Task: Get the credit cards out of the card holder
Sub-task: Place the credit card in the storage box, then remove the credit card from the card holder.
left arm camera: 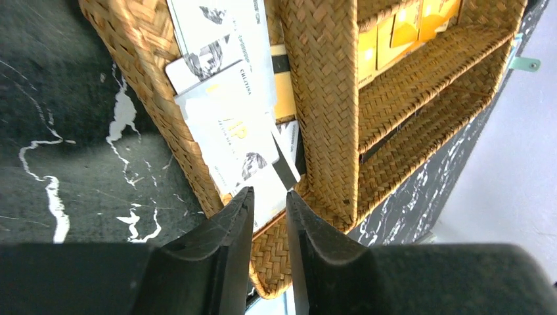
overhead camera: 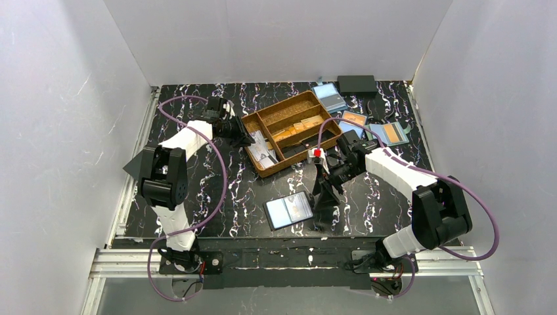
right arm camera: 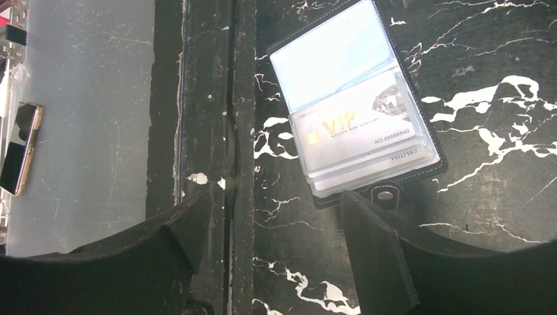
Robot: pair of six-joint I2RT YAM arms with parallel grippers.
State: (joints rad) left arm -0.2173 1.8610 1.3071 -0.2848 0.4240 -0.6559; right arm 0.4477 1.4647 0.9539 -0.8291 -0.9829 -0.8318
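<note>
On the black table (overhead camera: 249, 190), near the front edge, the card holder (right arm camera: 358, 111) lies open and flat with credit cards (right arm camera: 358, 131) tucked in its clear pocket. The right gripper (right arm camera: 274, 205) hangs just above it, jaws wide apart and empty. Over at the woven basket (left arm camera: 328, 98), the left gripper (left arm camera: 266, 200) has its jaws a little apart above pale cards (left arm camera: 226, 111) in the end box, holding nothing.

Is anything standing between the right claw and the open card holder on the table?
Nothing visible does. The right claw, open, hangs close to the card holder, with only bare table between them. The credit cards lie in its pockets, nothing on top.
</note>
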